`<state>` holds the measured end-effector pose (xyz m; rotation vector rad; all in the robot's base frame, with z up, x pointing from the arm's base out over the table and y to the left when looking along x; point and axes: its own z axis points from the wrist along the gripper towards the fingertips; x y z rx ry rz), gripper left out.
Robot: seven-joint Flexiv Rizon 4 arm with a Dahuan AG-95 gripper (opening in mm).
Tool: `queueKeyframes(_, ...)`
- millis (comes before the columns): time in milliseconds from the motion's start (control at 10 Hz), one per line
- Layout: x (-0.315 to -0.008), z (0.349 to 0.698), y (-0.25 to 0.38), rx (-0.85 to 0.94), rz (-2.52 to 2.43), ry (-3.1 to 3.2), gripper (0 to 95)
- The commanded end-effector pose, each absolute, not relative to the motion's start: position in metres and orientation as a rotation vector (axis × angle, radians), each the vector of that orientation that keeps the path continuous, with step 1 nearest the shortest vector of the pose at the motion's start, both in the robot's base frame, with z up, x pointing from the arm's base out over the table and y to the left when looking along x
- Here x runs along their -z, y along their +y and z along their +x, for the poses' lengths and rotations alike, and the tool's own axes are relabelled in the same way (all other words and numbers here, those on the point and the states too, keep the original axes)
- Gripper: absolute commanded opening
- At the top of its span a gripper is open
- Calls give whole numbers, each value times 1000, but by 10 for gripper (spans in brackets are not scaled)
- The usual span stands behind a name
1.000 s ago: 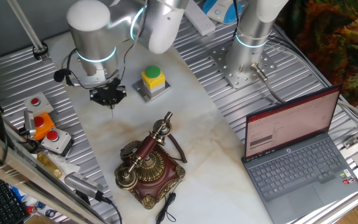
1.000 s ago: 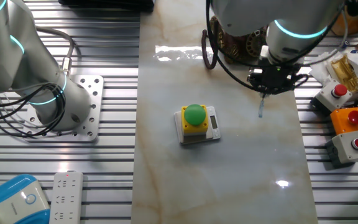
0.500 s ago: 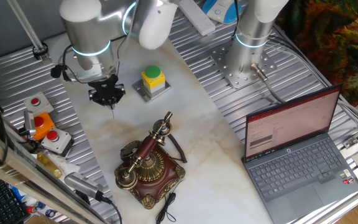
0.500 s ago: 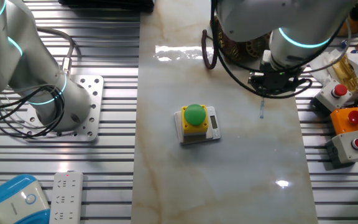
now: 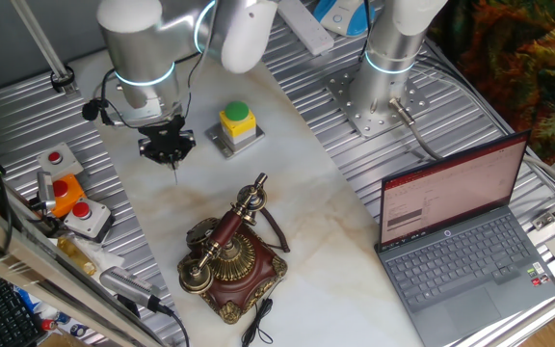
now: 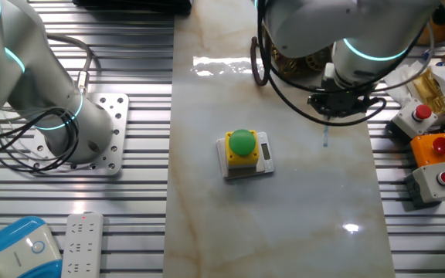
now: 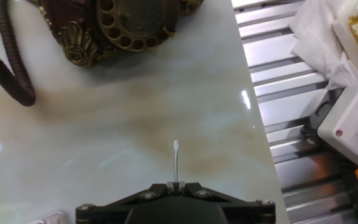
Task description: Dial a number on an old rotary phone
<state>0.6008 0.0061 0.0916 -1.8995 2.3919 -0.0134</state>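
The old rotary phone (image 5: 229,255) stands on the marble top, its handset on the cradle and its black cord trailing. My gripper (image 5: 170,150) hangs above the marble beyond the phone, well apart from it. The jaws are shut on a thin metal pin (image 7: 176,160) that points down at the tabletop. The hand view shows the gripper (image 7: 176,185) at the bottom edge, with the brass dial (image 7: 135,22) at the top, some way ahead of the pin's tip. In the other fixed view the gripper (image 6: 327,114) is in front of the phone (image 6: 300,58), which the arm partly hides.
A yellow box with a green button (image 5: 236,123) stands right of the gripper. Grey boxes with red buttons (image 5: 70,198) and an orange one sit on the ribbed metal to the left. An open laptop (image 5: 461,241) is at the right, and a second arm's base (image 5: 383,87) at the back.
The arm's upper joints swung slightly left and back. The gripper and pin stay over almost the same spot of marble.
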Motion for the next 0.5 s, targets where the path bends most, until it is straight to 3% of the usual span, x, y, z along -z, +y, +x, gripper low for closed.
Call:
queueKeyframes(100,-91,600,5,27,-1870,2410,0)
queueKeyframes(500,-92,598,18,84,-1825,2474,0)
